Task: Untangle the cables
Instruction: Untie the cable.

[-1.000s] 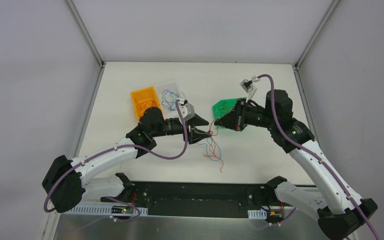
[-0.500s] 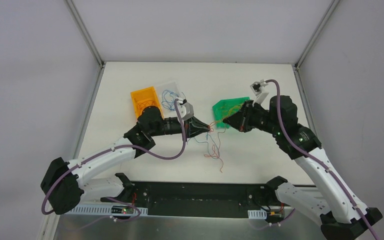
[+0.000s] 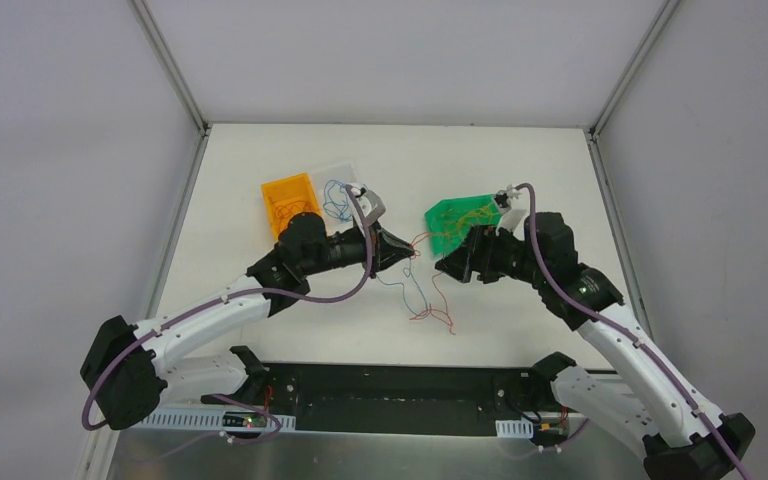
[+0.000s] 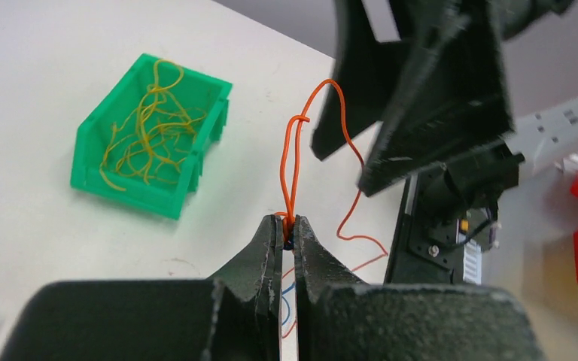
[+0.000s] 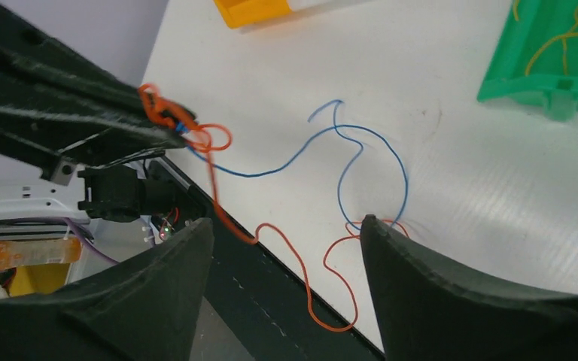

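The cables are thin orange and blue wires. My left gripper (image 3: pixel 412 251) is shut on a knotted bunch of the cables (image 4: pixel 289 223). An orange loop (image 4: pixel 295 162) stands up from its tips, and more strands hang to the table (image 3: pixel 430 312). In the right wrist view that bunch (image 5: pixel 171 117) sits at the left gripper's tips (image 5: pixel 150 124), with a blue strand (image 5: pixel 361 150) and an orange strand (image 5: pixel 305 282) trailing away. My right gripper (image 3: pixel 448 262) faces it a short way off, open, with only the loose orange strand passing between its fingers (image 5: pixel 380 244).
A green bin (image 3: pixel 457 218) holding yellow wires sits behind the right gripper. An orange bin (image 3: pixel 288 203) and a clear bin (image 3: pixel 345 186) with blue wires stand at the back left. The black base rail (image 3: pixel 400 385) runs along the near edge.
My left gripper has shut on the bunch. My right gripper has opened, let the orange strand go, and dropped toward the table's middle. The strands now hang slack.
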You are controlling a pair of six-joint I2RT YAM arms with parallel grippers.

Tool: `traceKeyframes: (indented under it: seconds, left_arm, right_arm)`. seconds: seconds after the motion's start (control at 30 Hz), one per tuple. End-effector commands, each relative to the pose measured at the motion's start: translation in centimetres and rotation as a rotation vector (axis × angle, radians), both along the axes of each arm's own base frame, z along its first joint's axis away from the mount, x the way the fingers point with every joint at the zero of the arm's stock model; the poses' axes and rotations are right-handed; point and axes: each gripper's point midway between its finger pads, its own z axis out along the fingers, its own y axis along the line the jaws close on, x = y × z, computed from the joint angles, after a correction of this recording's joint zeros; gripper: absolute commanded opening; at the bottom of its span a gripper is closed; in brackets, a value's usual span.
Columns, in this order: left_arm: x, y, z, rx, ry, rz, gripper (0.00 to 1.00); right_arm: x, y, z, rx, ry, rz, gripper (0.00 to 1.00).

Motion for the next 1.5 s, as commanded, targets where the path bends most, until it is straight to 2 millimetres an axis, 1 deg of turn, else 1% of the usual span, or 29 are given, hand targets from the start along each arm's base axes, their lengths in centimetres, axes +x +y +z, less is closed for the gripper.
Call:
traceKeyframes:
  seconds: [0.0,0.07,0.1,0.2,0.27,0.33,0.43,0.5,0.53,0.63,0.83,0.9,0.97,1.07,1.17,1.3,1.33,1.4,1.47]
  left_arm:
    - [2.9,0.9,2.4,-0.100,0.128,0.224,0.00]
    - [4.0,1.5,2.4,-0.110,0.207,0.314,0.00]
    - [4.3,1.7,2.4,-0.114,0.238,0.342,0.00]
    - [4.8,1.8,2.1,-0.110,0.320,0.391,0.00]
    - [5.0,1.8,1.9,-0.105,0.361,0.413,0.00]
    - [5.1,1.6,1.9,-0.109,0.388,0.417,0.00]
    - [4.9,1.2,2.1,-0.125,0.423,0.406,0.00]
    - [4.7,0.9,2.2,-0.134,0.444,0.388,0.00]
    - [4.5,0.7,2.3,-0.138,0.452,0.378,0.00]
    - [4.2,0.5,2.6,-0.154,0.476,0.360,0.00]
    - [3.5,0.1,2.8,-0.185,0.520,0.320,0.00]
    - [3.3,-0.1,2.8,-0.194,0.535,0.309,0.00]
    - [3.1,-0.2,2.8,-0.202,0.544,0.294,0.00]
    - [2.7,-0.5,3.1,-0.218,0.536,0.264,0.00]
    - [2.4,-0.3,3.1,-0.210,0.525,0.253,0.00]
    - [1.5,-0.5,2.9,-0.170,0.493,0.195,0.00]
    - [1.3,-0.7,2.9,-0.161,0.485,0.176,0.00]
    - [0.9,-0.9,2.9,-0.151,0.488,0.147,0.00]
    - [0.5,-1.2,3.2,-0.146,0.505,0.114,0.00]
  right_arm:
    - [-0.4,1.7,4.3,0.181,-0.145,0.073,0.71]
    - [-0.7,1.7,4.3,0.204,-0.175,0.073,0.65]
    - [-0.8,1.7,4.5,0.215,-0.196,0.074,0.64]
    - [-1.0,1.1,5.1,0.228,-0.258,0.048,0.63]
    - [-1.3,1.1,5.8,0.240,-0.284,0.058,0.58]
    - [-1.5,1.7,6.1,0.252,-0.283,0.088,0.54]
    - [-1.1,3.0,5.4,0.232,-0.255,0.125,0.49]
    - [-0.5,3.7,5.1,0.224,-0.262,0.124,0.49]
    - [-0.1,4.1,5.4,0.233,-0.284,0.121,0.49]
    - [0.7,5.1,5.3,0.235,-0.292,0.128,0.49]
    - [1.6,7.0,4.7,0.214,-0.298,0.149,0.50]
    - [1.9,7.4,4.4,0.200,-0.298,0.148,0.49]
    - [2.1,7.6,4.1,0.195,-0.299,0.145,0.46]
    - [2.3,7.5,4.1,0.195,-0.312,0.124,0.45]
    - [2.3,6.5,4.3,0.183,-0.344,0.091,0.48]
    - [1.8,5.2,4.5,0.140,-0.383,0.085,0.49]
    - [1.6,4.9,4.8,0.132,-0.393,0.086,0.49]
    - [1.3,4.6,4.9,0.109,-0.406,0.097,0.49]
    - [1.1,4.5,4.8,0.089,-0.417,0.120,0.46]
